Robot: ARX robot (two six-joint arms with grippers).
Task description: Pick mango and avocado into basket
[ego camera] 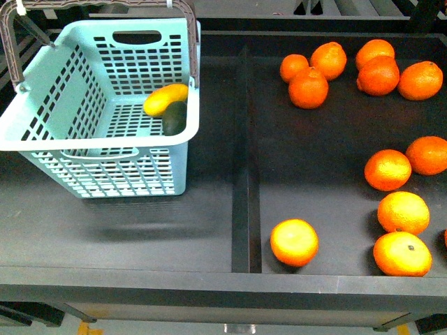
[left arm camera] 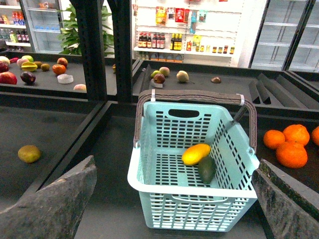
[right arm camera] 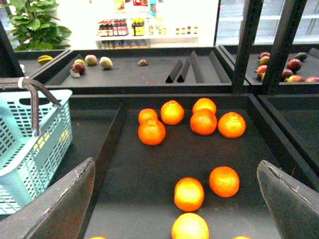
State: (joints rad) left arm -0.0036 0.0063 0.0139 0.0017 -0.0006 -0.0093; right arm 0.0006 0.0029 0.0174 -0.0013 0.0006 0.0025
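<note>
Both grippers stood wide apart and empty; mango point(left arm camera: 196, 154) and avocado point(left arm camera: 207, 169) seemingly lay touching inside basket point(left arm camera: 149, 164), so hold clear.

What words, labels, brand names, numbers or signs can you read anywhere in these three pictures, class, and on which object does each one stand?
None can be read.
Bottles and jars on the white back shelves: labels too small and blurred.
Hanging packets above those shelves: print blurred.
Drinks in the glass-door fridge: labels too small.
Basket, mango, avocado and oranges: no text or stickers visible.
</note>
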